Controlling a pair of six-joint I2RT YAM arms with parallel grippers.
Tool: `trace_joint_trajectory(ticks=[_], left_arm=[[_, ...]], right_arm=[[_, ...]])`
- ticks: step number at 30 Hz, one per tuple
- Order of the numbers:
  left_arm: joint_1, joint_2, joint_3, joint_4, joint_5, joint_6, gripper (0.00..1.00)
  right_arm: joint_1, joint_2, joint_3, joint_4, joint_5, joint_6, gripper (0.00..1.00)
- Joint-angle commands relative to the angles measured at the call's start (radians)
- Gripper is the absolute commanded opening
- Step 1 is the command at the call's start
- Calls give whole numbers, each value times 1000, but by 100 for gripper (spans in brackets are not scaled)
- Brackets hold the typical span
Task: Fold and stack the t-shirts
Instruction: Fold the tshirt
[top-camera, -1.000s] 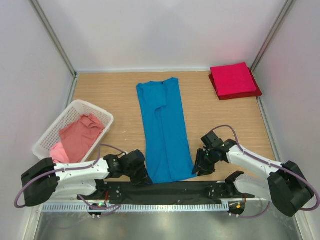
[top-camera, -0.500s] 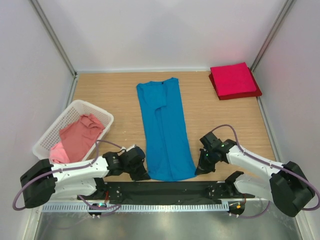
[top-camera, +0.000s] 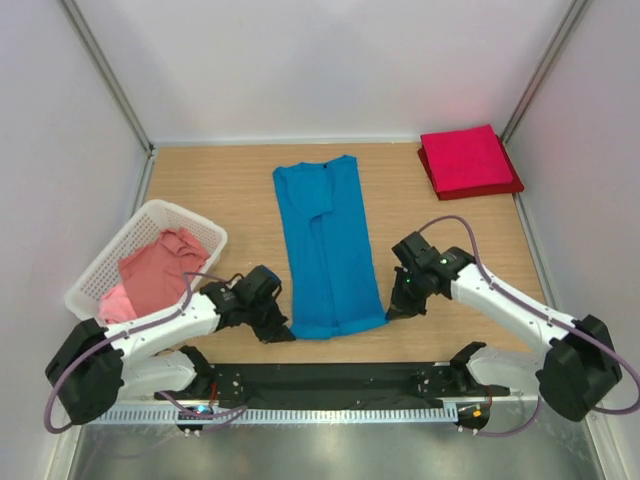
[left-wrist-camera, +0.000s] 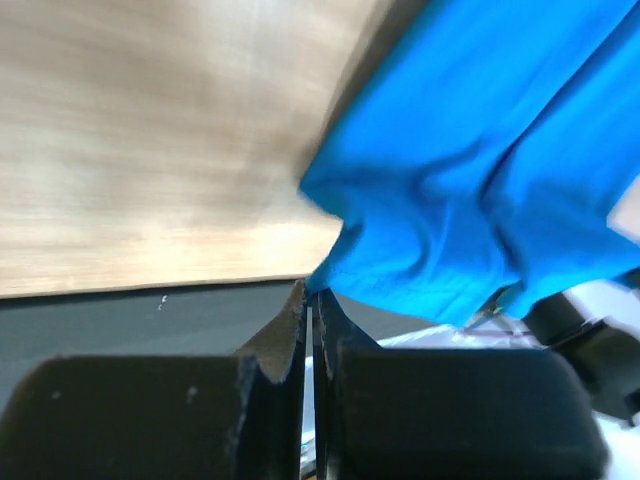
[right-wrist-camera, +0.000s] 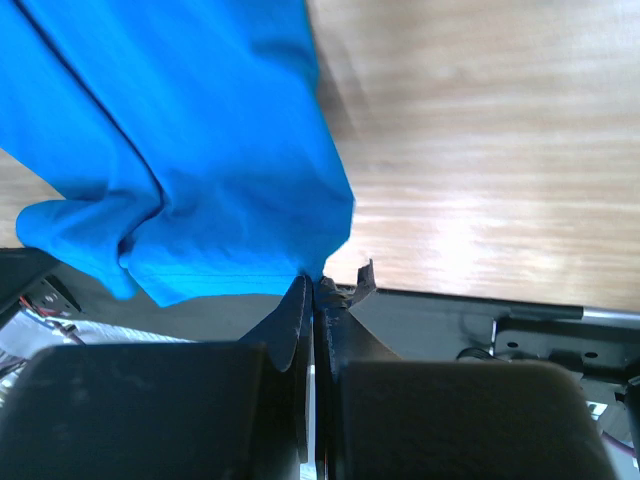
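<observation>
Top external view: where is the bright blue cotton t-shirt (top-camera: 328, 245) found?

It is laid out lengthwise in the middle of the wooden counter (top-camera: 450, 240), with the collar at the far end.

How are the jaws seen?

In the left wrist view the left jaws are pressed shut on the shirt's near left hem corner. In the right wrist view the right jaws are pinched shut on the near right corner.

And the other shirts?

Folded crimson red t-shirts (top-camera: 468, 160) are stacked at the far right corner. Crumpled salmon pink t-shirts (top-camera: 160, 275) are heaped in the white plastic lattice basket (top-camera: 100, 265) at the left.
</observation>
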Motion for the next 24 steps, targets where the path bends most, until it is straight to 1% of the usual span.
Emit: trace_joint_trajectory(ticks=[1,2,3,4,5,6,7,8,9,10,11,12,13,14,15,16,17,18,20,24], left_arm=[[118,86,109,-51,95,154,0],[143,125,142,-67,105,186,0],[178,159,218,-81,120,253,0],[190,227,260,-114,120,278,0],[198,258,300,-130,115,304,0],[215,288,347,-143,109,326,0],[224,356,434,-194,80,366,0],[236,386,485,-225,62,380,0],[262,421,527,-257,50,392,0],[278,444,564,-303,42,401,0],[290,490,641,-315,31,416,0],[310,510,677,-324,13,426,0],[324,533,720,-355,-13,435,0],[336,591,790,-370,-12,456,0],[362,619,835,-393,-3,469,0],[373,650,873,-438,3,481,0],[388,694,944,-456,-12,507,0],[394,714,970,-479,-26,516,0],[423,743,1006,-476,-35,529,0],[476,834,1070,-441,29,548,0]], right_arm=[[3,91,115,-12,50,-48,1],[3,161,139,-15,56,-61,1],[3,196,194,-23,59,-97,1],[1,233,225,-27,62,-114,1],[0,313,257,-35,71,-137,1],[-5,351,291,-52,96,-160,1],[-13,399,361,-64,110,-203,1],[-29,475,397,-73,116,-223,1],[-40,520,473,-99,111,-243,1],[-51,554,513,-113,105,-281,1],[-71,583,555,-121,102,-300,1],[-80,647,595,-130,98,-318,1],[-94,675,673,-139,91,-335,1],[-127,712,713,-155,82,-355,1],[-144,764,791,-191,73,-363,1],[-157,784,825,-207,56,-371,1],[-184,798,856,-219,50,-383,1],[-195,824,909,-218,45,-388,1],[-215,858,960,-222,19,-409,1],[-253,967,1118,-259,-11,-446,1]])
